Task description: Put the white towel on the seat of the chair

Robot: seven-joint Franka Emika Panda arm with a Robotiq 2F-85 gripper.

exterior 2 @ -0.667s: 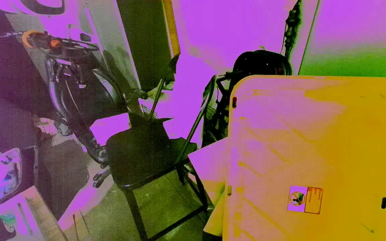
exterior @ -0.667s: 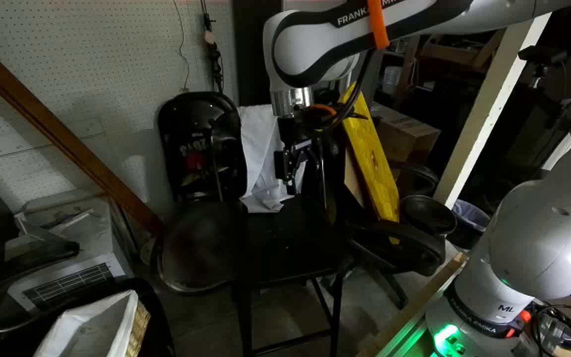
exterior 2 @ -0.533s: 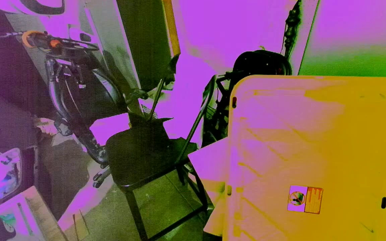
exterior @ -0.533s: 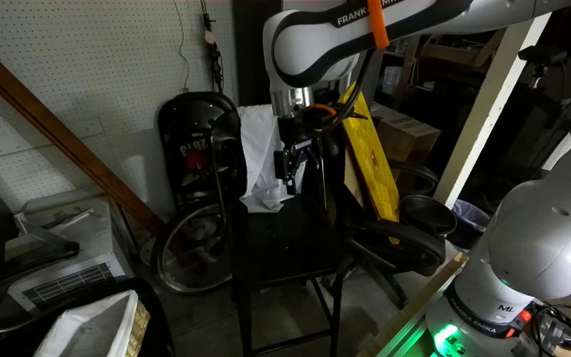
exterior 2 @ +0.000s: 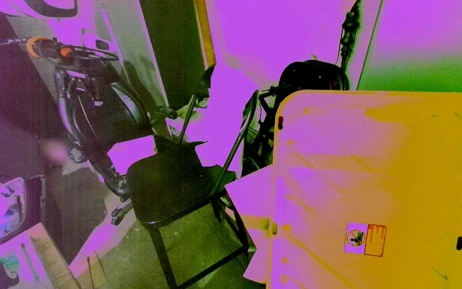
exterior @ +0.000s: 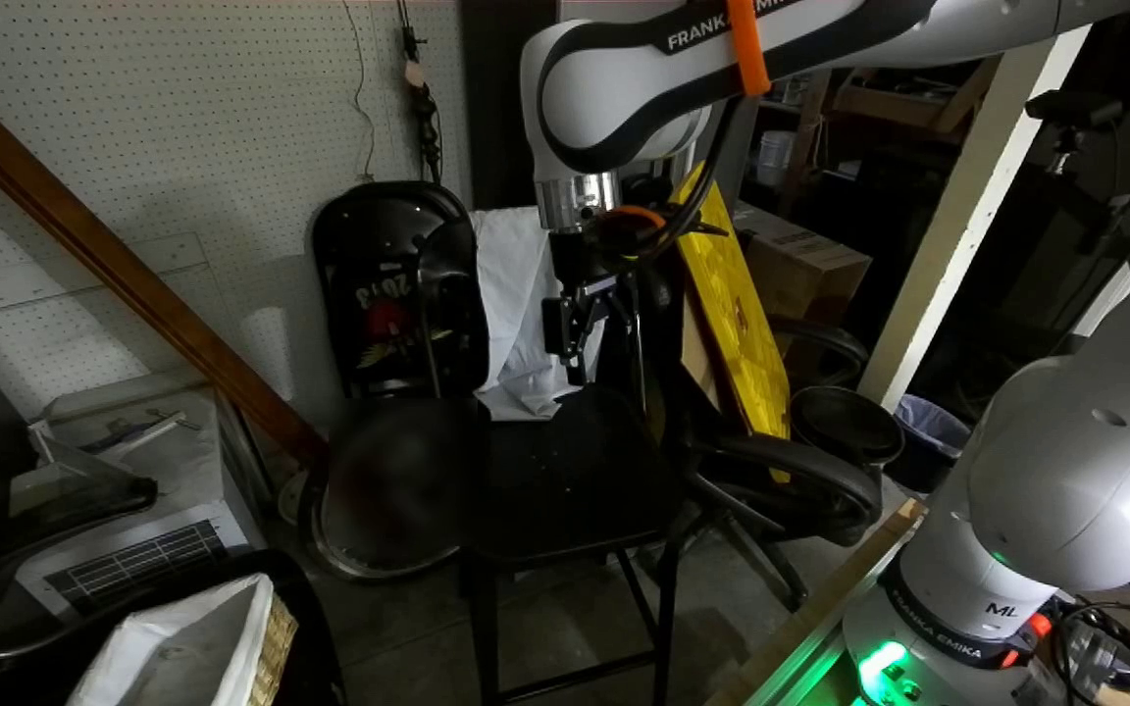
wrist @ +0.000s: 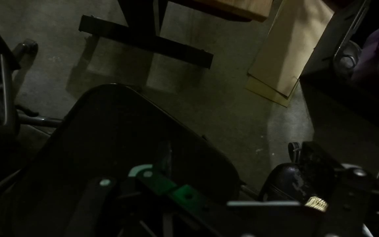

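The white towel [exterior: 513, 294] hangs at the black chair's tall back. Its wrinkled lower end reaches the rear of the chair seat [exterior: 575, 480]; I cannot tell whether it rests there. In an exterior view with distorted colours the towel [exterior 2: 227, 108] looks violet between the chair's back posts, behind the dark seat [exterior 2: 167, 180]. My gripper [exterior: 570, 351] is above the rear of the seat in the other exterior view, in front of the towel; it also shows in an exterior view [exterior 2: 82, 97], apart from the towel. In the wrist view the gripper [wrist: 242, 161] is open and empty over the seat [wrist: 117, 131]; the towel is out of view.
Black folding chairs [exterior: 388, 284] and a wheel [exterior: 369, 569] stand beside the chair. An office chair [exterior: 800, 471] and a yellow board [exterior: 737, 304] are on its other side. A large yellow panel [exterior 2: 407, 168] fills an exterior view. A lined basket [exterior: 256, 608] stands in front.
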